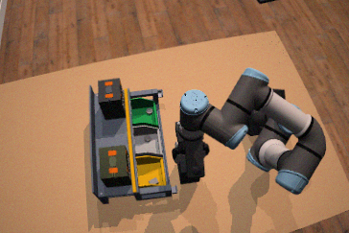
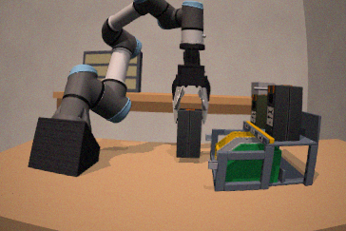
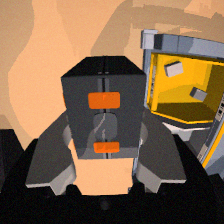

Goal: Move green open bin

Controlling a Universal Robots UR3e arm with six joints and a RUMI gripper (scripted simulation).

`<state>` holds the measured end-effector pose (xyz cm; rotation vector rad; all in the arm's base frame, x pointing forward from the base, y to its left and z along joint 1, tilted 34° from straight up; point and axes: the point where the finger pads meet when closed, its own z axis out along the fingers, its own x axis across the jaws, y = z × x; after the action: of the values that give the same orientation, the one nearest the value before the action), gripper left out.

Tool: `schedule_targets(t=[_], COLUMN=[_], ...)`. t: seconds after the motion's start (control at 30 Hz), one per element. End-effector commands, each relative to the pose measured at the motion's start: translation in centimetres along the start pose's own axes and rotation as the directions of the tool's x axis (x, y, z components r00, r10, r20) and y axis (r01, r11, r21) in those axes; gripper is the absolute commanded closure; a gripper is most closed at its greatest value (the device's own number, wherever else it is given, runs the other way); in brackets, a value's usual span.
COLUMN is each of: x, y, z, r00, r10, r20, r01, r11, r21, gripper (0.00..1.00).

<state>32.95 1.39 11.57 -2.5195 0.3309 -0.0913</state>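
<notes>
The green open bin (image 1: 139, 115) (image 2: 244, 169) sits in the lower front of the grey shelf (image 1: 109, 137) (image 2: 267, 170), at one end of the row of bins. A round pale part shows inside it in the top view. My gripper (image 2: 190, 116) (image 3: 105, 107) is shut on a tall dark box (image 2: 188, 137) (image 3: 105, 120) with orange marks, and holds it upright by its upper part. The box is in front of the shelf, beside the yellow bin's end and apart from the green bin. Whether its bottom touches the table cannot be told.
A light grey bin (image 1: 147, 139) and a yellow bin (image 1: 150, 171) (image 3: 185, 95) stand beside the green one, with parts inside. A dark box (image 1: 110, 104) (image 2: 285, 113) and an olive box (image 1: 113, 168) stand on the upper deck behind a yellow rail (image 1: 128, 133).
</notes>
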Motion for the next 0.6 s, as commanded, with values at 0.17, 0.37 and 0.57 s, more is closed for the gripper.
schedule_targets(t=[0.17, 0.37, 0.57], x=[-0.15, -0.15, -0.02], y=[-2.00, -2.00, -1.05], z=[-0.18, -0.18, -0.18], r00=[1.000, 1.000, 1.000], r10=[-0.001, -0.001, -0.001], r20=[-0.003, -0.003, -0.003], r01=[0.001, 0.001, 0.001], r11=[1.000, 1.000, 1.000], r21=[-0.003, -0.003, -0.002], gripper=[1.00, 1.00, 1.00])
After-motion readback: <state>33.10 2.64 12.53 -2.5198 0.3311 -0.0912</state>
